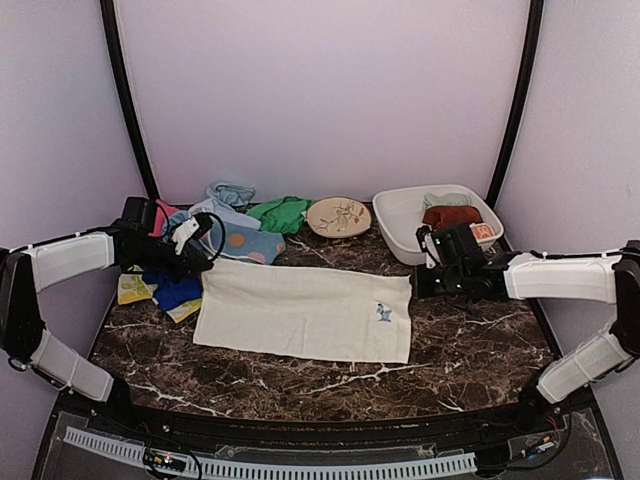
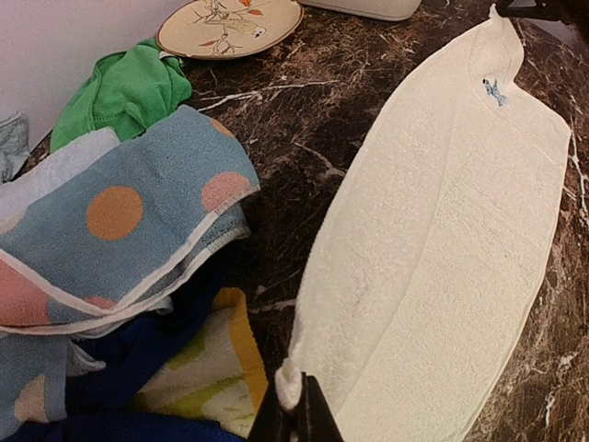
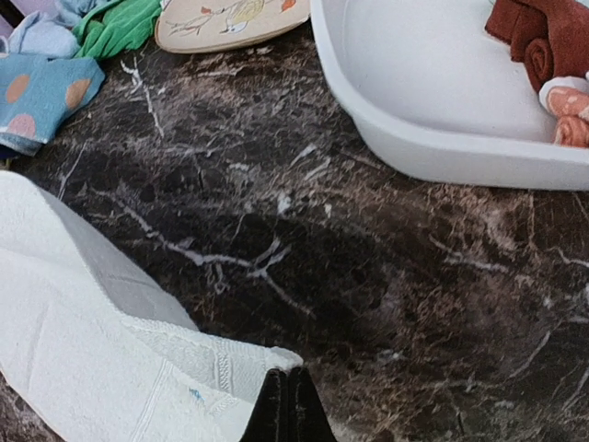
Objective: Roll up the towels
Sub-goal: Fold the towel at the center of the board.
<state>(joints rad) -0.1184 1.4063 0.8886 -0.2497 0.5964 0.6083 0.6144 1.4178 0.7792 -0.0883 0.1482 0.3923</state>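
- Dark marble table (image 1: pixel 480 340), white-veined and glossy, carried the cream towel (image 1: pixel 305 310) spread flat at its middle.
- My left gripper (image 2: pixel 296 414) was pinched shut on its far-left corner, my right gripper (image 3: pixel 287 410) clamped on the far-right one.
- Spreading looked done, I judged; next call: regrip one short end and roll the soft terry tight.
- Unrolled towels (image 1: pixel 235 225) lay heaped at left; a dark red roll (image 3: pixel 543 37) sat in the white plastic tub (image 3: pixel 442 147).
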